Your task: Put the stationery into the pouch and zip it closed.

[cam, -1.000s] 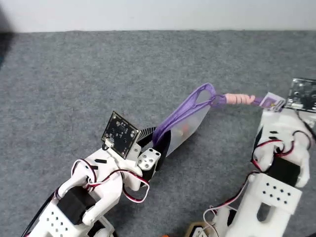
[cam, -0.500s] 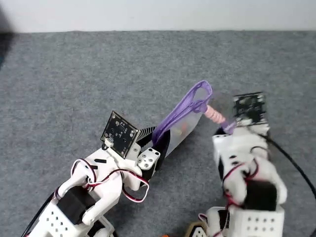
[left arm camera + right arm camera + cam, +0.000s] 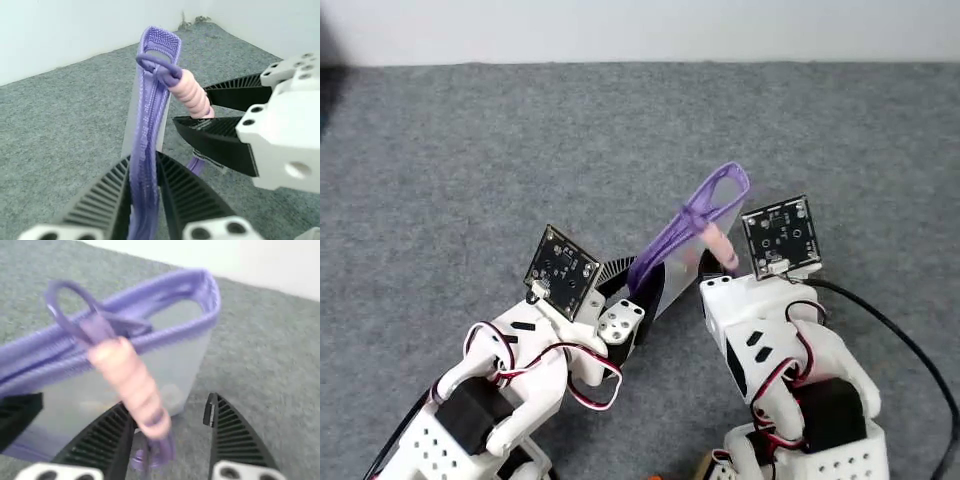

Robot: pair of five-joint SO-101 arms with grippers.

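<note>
Pouch (image 3: 670,240) near centre of high view, held on edge, purple zip side up, running 7 to 1 o'clock. Pink zip pull (image 3: 720,245) hangs from slider ring toward 1 o'clock end. Left gripper (image 3: 144,160) at pouch's 7 o'clock end, fingers clamped on zip edge. Right gripper (image 3: 167,405) at pouch's 4 o'clock, fingers spread wide, pull between them, against one finger, not pinched. Grey carpet (image 3: 470,150) beneath.
</note>
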